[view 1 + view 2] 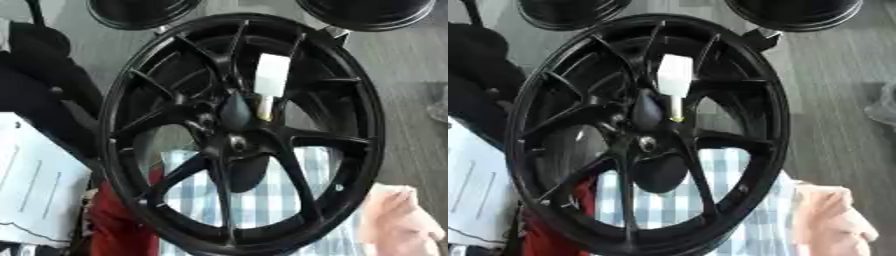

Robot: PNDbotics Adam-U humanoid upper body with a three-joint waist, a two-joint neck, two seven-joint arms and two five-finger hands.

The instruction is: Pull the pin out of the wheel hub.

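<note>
Pin standing in the hub, hand unclear

Left eye view: wheel (372,125) fills my picture. It is black and glossy, with thin spokes running out from the hub (236,144). The pin (272,75) has a white, blocky top and a short metallic shaft that runs down towards the hub, just above and right of its centre. A dark pointed form (234,111) stands a little to the left of the shaft. I cannot tell whether it is a finger of my hand, nor whether that hand is wide, narrow or holding the pin. A dark bulk (35,85) sits at the left edge, its pose unreadable.

Right eye view: the white top stands out against the spokes, the shaft is slightly tilted, and the dark form stands just left of it. Blue-checked cloth (737,200) shows through the lower spokes.
</note>
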